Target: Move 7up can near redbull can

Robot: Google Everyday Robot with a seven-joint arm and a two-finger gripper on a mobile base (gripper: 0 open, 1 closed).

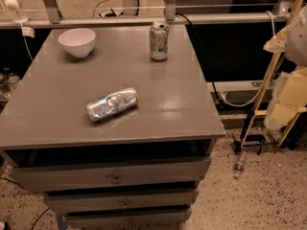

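The 7up can (pixel 159 41) is pale silver-white with green lettering. It stands upright near the back edge of the grey table (pixel 192 109), right of the middle. The redbull can (pixel 112 104) is silver and blue with a crinkled surface. It lies on its side near the table's front, left of the middle, well apart from the 7up can. My gripper (pixel 282 110) is a pale shape at the right edge of the view, off the table's right side and above the floor, far from both cans. It holds nothing that I can see.
A white bowl (pixel 77 41) stands at the table's back left. The table has drawers (pixel 115 178) below its front edge. A metal rail (pixel 144 20) runs behind the table. A yellow ladder-like frame (pixel 261 95) and cables stand on the floor at the right.
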